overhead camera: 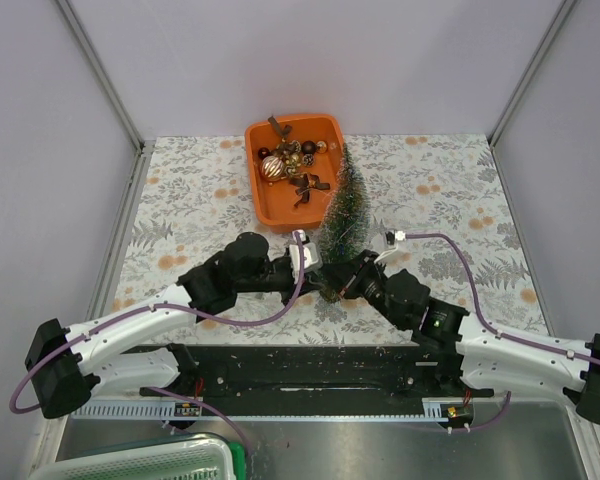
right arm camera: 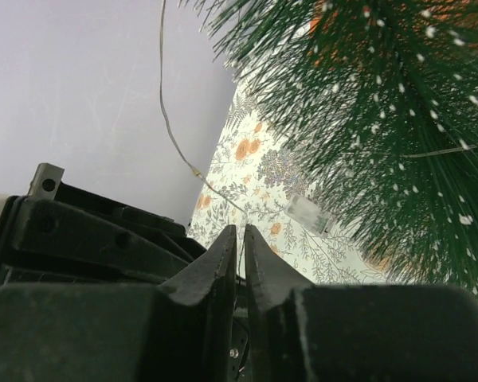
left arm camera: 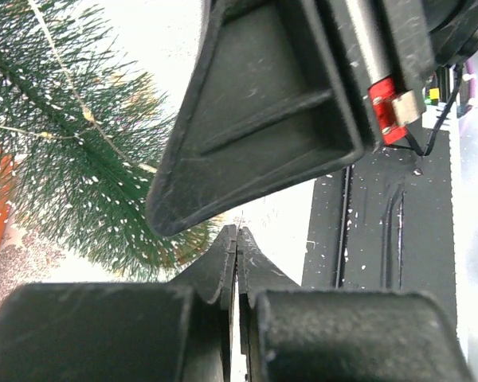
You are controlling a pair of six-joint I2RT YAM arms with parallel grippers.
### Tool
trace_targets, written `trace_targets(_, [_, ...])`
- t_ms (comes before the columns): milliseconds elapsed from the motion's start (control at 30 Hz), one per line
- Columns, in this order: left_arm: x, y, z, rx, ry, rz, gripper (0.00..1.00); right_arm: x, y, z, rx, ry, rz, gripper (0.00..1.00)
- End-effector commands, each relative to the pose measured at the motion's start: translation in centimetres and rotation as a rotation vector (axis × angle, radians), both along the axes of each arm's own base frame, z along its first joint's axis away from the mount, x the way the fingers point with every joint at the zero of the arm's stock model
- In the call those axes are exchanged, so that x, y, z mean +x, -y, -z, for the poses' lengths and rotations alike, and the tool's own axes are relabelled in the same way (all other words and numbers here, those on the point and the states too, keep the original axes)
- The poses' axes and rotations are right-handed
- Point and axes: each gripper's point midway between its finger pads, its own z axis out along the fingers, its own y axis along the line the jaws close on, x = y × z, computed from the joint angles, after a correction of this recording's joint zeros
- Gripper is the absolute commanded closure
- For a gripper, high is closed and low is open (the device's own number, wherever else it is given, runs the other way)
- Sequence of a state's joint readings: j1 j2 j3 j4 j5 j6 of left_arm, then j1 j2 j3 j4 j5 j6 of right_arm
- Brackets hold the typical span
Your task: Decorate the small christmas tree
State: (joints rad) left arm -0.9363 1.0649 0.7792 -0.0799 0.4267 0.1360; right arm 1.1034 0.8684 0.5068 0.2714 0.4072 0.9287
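Left gripper (left arm camera: 237,253) has its jaws pressed together just in front of the small dark green bottle-brush christmas tree (left arm camera: 80,167) with frosted bristle tips. A faint thread seems to run into the tips, but whether it is pinched there I cannot tell. The right gripper (right arm camera: 240,243) sits tip to tip with it, jaws a thin slit apart. A thin, bare wire string of tiny lights (right arm camera: 193,169) slants down into that slit, and whether it is clamped or loose I cannot tell.

In the top view the tree stands upright about midway across the leaf-printed tablecloth (overhead camera: 180,210), between the near edge and the far one. Both grippers meet well above its foot, which they mostly hide. Just beyond it, by the far edge, lies the orange rectangular plastic tray (overhead camera: 254,175) of gold and brown baubles (overhead camera: 280,160).

My reading is that the light string is the step in hand. Some wire already crosses the bristles in the left wrist view, and the two grippers look to be passing the strand between them well above the tree's base. No bauble hangs on the tree yet.

The next move calls for one firm hold on the wire, with the other gripper clear. That wire should then be led around the cone under light tension, since a hard pull could likely tip so light a tree.
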Motion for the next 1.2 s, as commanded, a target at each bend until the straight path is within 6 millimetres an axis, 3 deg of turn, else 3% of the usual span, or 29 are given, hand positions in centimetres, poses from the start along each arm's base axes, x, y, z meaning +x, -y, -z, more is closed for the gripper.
trace_targets(0, [0.9,-0.4,-0.7,-0.017,0.062,-0.028,1.0,-0.4,0.9,-1.7,0.039,0.037,0.007,0.8])
trace_targets(200, [2.3,-2.1,1.2,0.031,0.088,-0.105,1.0,-1.6,3.9,-2.5,-0.089,0.054,0.005,0.52])
trace_targets(300, [3.0,-2.8,1.7,0.038,0.104,-0.143,1.0,-2.2,5.8,-3.6,-0.154,0.071,0.009,0.45])
trace_targets(400, [3.3,-3.2,2.2,0.051,0.119,-0.163,1.0,-1.7,8.4,-6.2,-0.224,0.14,0.082,0.38])
trace_targets(567, [3.8,-3.6,2.3,0.052,0.138,-0.183,1.0,1.5,11.5,-11.7,-0.477,0.286,0.276,0.21])
trace_targets(667, [3.9,-3.5,2.1,0.044,0.137,-0.187,1.0,4.0,11.4,-14.5,-0.64,0.357,0.384,0.09])
trace_targets(800, [3.9,-3.4,2.0,0.037,0.136,-0.188,1.0,7.5,8.6,-17.0,-0.687,0.454,0.387,0.03])
trace_targets(933, [4.1,-3.4,1.7,0.033,0.14,-0.191,1.0,11.8,7.5,-17.3,-0.695,0.445,0.396,0.03])
trace_targets(1167, [4.1,-3.7,1.9,0.034,0.139,-0.204,1.0,14.8,5.2,-15.6,-0.813,0.429,0.389,0.14])
